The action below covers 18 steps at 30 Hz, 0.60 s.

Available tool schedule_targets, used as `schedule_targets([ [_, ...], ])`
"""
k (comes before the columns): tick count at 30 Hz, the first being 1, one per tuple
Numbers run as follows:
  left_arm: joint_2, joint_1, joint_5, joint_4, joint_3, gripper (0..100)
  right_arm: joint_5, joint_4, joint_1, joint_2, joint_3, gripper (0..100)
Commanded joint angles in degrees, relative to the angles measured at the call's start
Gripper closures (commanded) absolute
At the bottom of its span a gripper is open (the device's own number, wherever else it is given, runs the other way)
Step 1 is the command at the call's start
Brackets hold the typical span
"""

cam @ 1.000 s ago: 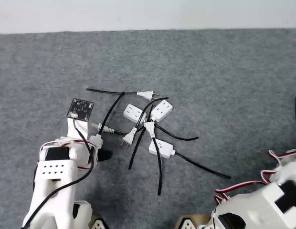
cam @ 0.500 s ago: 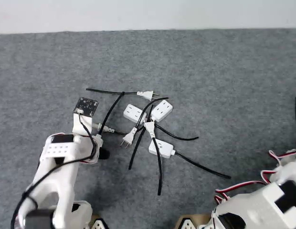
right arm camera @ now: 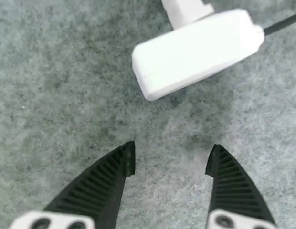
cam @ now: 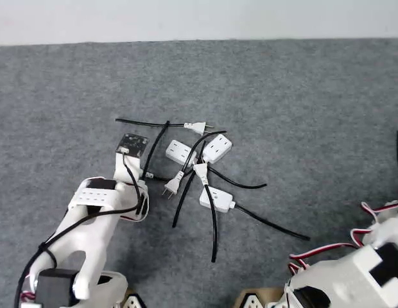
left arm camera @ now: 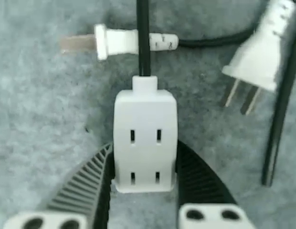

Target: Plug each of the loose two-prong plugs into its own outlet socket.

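Jaws on the left gripper [left arm camera: 143,145] are clamped onto a white outlet socket [left arm camera: 144,138], one black finger [left arm camera: 93,174] pressed against each long side. The socket's slotted face looks up, and its black cord runs straight out past the fingertips. Two two-prong plugs lie just beyond it on the grey mat [cam: 302,96]: one plug [left arm camera: 124,42] lies crosswise under the cord, the other plug [left arm camera: 260,52] off to one side with its prongs towards the gripper.

The right gripper [right arm camera: 173,145] hangs spread wide and grasps nothing. A white block [right arm camera: 195,50] lies on the mat past its tips, well apart from them.

From above I count three more sockets on the mat: a near pair [cam: 180,152] [cam: 217,149] and a lone one [cam: 215,199] closer to the arms. There are four loose plugs in all [cam: 198,127] [cam: 200,170] [cam: 173,187] [cam: 147,174], their black cords crossing among the sockets.
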Motion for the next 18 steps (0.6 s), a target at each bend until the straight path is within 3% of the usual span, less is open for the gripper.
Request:
schedule_targets([
  [1,0.5,4.7,14.1,3.9,-2.0,99,-0.2,0.7,0.7,-0.9,-1.9,76.4],
  [7,0.5,9.6,24.3,13.2,-4.4,99,-0.2,1.9,1.1,-1.0,-2.3,76.4],
  [13,-1.3,9.8,23.8,13.3,-4.1,99,-0.2,1.8,0.8,-1.0,-2.3,76.4],
  [18,-11.9,9.5,20.5,9.4,2.2,99,-0.2,1.8,0.8,-1.0,-2.3,76.4],
])
